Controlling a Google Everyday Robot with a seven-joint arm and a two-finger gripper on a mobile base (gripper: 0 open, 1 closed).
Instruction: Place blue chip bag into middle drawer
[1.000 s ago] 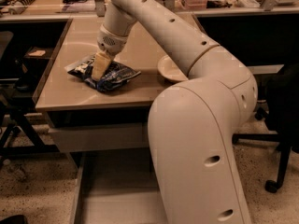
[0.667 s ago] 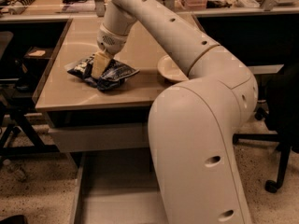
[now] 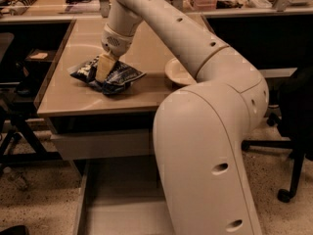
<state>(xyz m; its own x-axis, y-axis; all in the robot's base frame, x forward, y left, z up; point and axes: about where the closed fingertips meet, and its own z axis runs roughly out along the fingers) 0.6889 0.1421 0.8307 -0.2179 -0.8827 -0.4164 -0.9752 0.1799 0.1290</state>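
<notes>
The blue chip bag (image 3: pixel 117 76) lies crumpled on the tan desk top (image 3: pixel 73 97), left of centre. My gripper (image 3: pixel 103 70) comes down from the arm onto the middle of the bag, its tan fingers (image 3: pixel 104 66) shut on the foil. The bag looks bunched up around them and still touches the desk. The middle drawer (image 3: pixel 117 204) is pulled out below the desk front, grey and shallow. Its right part is hidden behind my arm's large white body.
A white round bowl (image 3: pixel 177 72) sits on the desk right of the bag, partly behind my arm. A closed grey drawer front (image 3: pixel 100 143) is above the open drawer. Black chair legs stand at the left (image 3: pixel 12 131) and right (image 3: pixel 288 180). Cluttered desks stand behind.
The bag has bunched up and shifted slightly toward the gripper; its right edge has lifted a little. The arm has barely moved.
</notes>
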